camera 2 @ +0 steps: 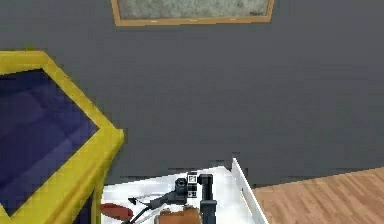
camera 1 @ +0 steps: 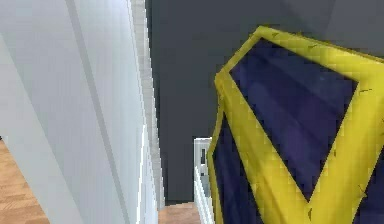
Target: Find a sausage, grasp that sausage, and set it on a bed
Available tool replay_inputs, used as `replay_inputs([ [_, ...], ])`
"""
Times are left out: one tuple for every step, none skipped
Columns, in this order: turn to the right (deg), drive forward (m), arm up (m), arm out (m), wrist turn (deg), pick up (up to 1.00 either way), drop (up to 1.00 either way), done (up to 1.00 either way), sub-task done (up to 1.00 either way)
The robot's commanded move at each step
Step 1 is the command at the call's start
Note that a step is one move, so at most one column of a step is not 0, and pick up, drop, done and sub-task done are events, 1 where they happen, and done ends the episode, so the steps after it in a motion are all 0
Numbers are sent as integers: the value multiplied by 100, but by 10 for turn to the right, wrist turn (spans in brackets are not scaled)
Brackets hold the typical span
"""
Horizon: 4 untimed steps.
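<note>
Forward view: white wall (camera 1: 70,110) at left, dark grey wall (camera 1: 190,60) beyond, yellow-framed blue panel (camera 1: 295,110) at right. Arm side view: framed picture (camera 2: 192,10) high on the grey wall; tool (camera 2: 150,205) near the bottom edge, against a white surface (camera 2: 245,195); reddish elongated blob (camera 2: 115,211) lying there, just left of the fingers. Cannot tell finger spread, nor whether anything is held.

From where I stand, the arm (camera 2: 207,206) rises as a short dark bar, with two small white marker squares (camera 2: 190,182) at its far end and the gripper (camera 2: 145,206) stretching leftward from them; whether it holds anything, I cannot tell.
</note>
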Motion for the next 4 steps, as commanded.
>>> replay_inputs([
  [0,0,-32,0,0,0,0,0,0],
  [0,0,0,0,0,0,100,0,0],
  [0,0,10,0,0,0,0,0,0],
  [0,0,0,-8,0,0,0,0,0],
])
